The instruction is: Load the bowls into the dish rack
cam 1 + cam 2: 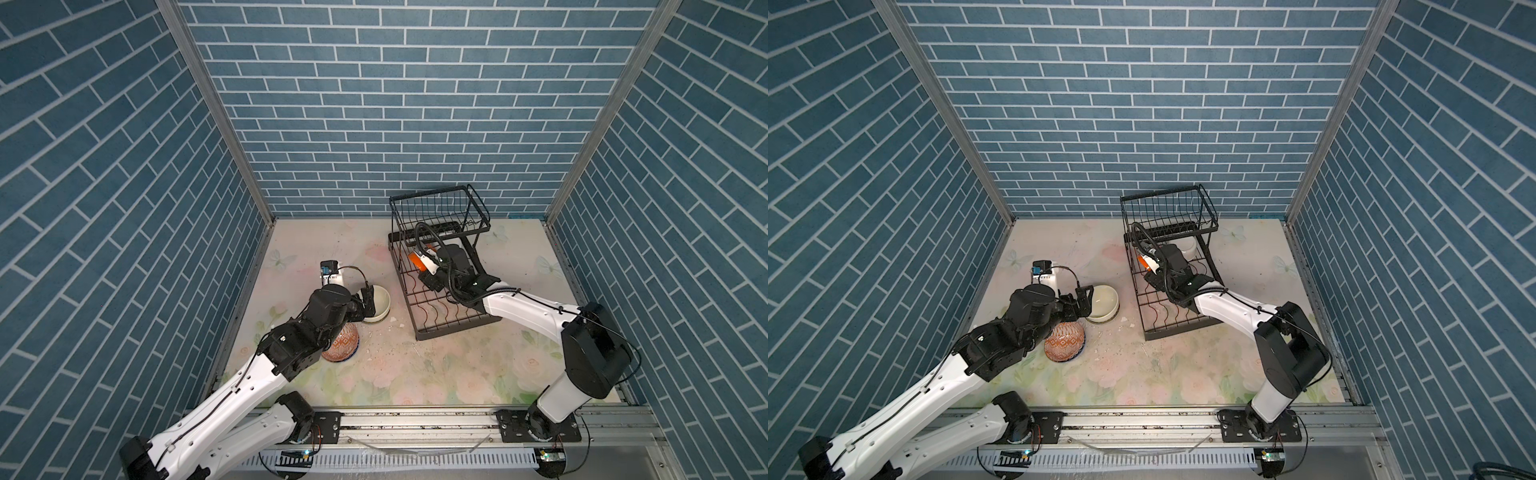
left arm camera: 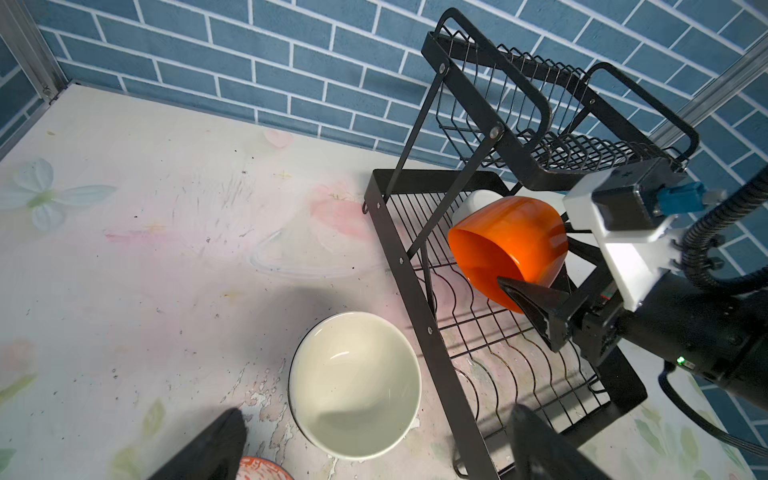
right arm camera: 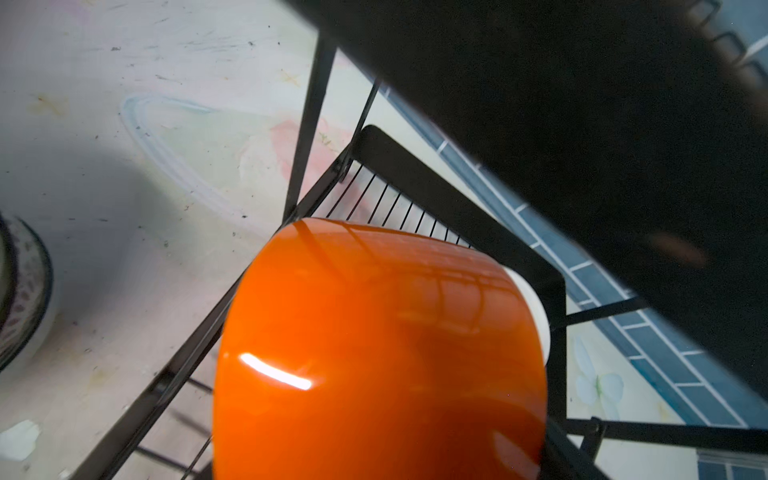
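The black wire dish rack [image 1: 457, 328] [image 1: 1167, 332] [image 2: 415, 291] [image 3: 457, 208] stands at the back right. My right gripper [image 1: 424, 270] [image 2: 519, 270] reaches under its raised basket, shut on a glossy orange bowl [image 1: 415, 259] [image 1: 1144, 262] [image 2: 507, 245] [image 3: 374, 353] that lies tilted on its side over the lower tier. Behind it sits a white bowl [image 1: 1190, 247] [image 2: 473, 201] [image 3: 536, 307]. My left gripper [image 1: 368, 301] [image 1: 1084, 301] [image 2: 376, 415] hangs open, fingers spread wide above a cream bowl [image 1: 380, 305] [image 1: 1104, 303] [image 2: 353, 382] upright on the table left of the rack.
An orange patterned bowl [image 1: 343, 345] [image 1: 1065, 343] [image 2: 262, 469] stands upright under my left arm, just in front of the cream bowl. White flakes [image 1: 392, 320] litter the floral table between the bowls and the rack. Blue brick walls close three sides.
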